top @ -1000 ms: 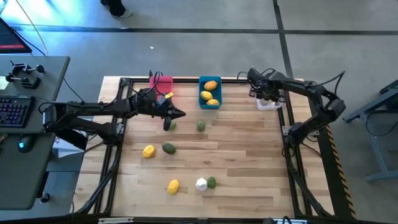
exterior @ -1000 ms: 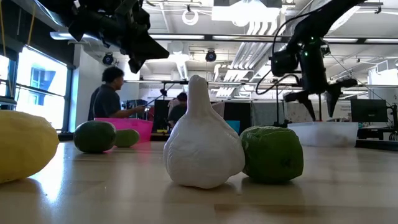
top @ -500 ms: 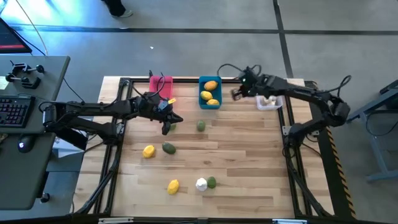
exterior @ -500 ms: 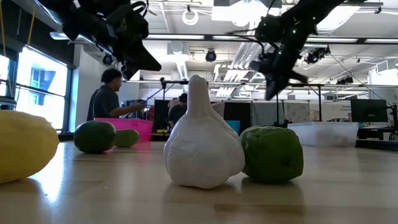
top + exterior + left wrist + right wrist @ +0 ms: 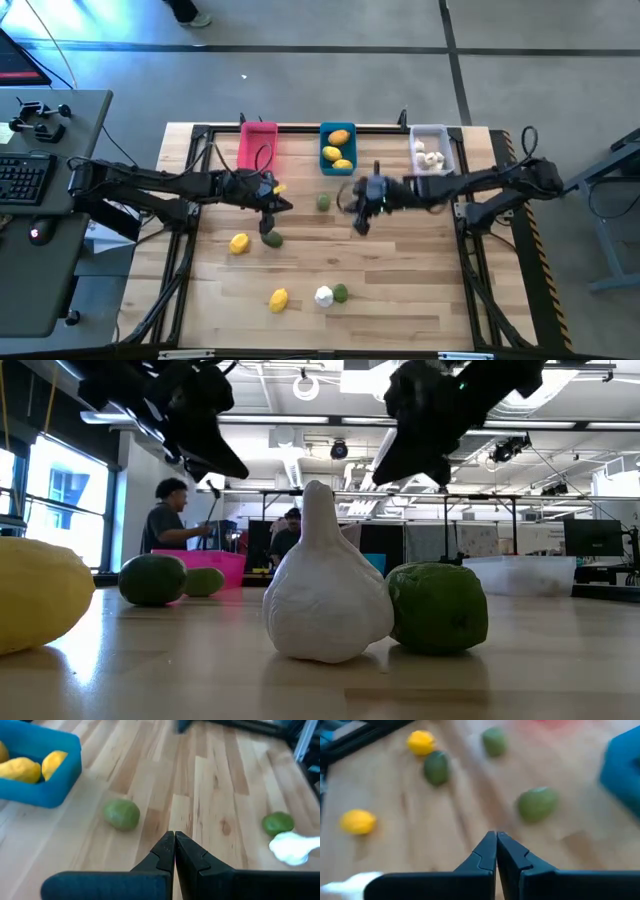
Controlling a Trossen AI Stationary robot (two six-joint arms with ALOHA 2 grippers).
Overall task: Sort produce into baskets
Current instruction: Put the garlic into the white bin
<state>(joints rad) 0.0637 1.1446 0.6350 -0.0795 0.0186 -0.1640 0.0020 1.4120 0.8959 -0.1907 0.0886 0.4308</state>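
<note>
Wooden slatted table (image 5: 400,260) in an open workshop, people visible beyond it in the low view; along its far edge three bins: pink basket (image 5: 258,146) seemingly empty, blue basket (image 5: 337,148) holding yellow lemons (image 5: 338,139), pale basket (image 5: 430,150) holding white garlic pieces (image 5: 431,157). Loose produce on the boards: a yellow lemon (image 5: 238,243), a dark green one (image 5: 271,238) just beside the left gripper, a green one (image 5: 324,202) near the blue basket, and at the near side a yellow lemon (image 5: 279,298), a white garlic (image 5: 324,296) touching a green one (image 5: 341,292). Left gripper (image 5: 270,208) closed, holding nothing, above the dark green piece. Right gripper (image 5: 362,222) closed and empty, mid-table; a second ago it stood open over the pale basket and has since swung inward. Judged handling: light, rigid, smooth toy pieces, prone to rolling; best pinched across the widest middle, the garlic at its bulb
</note>
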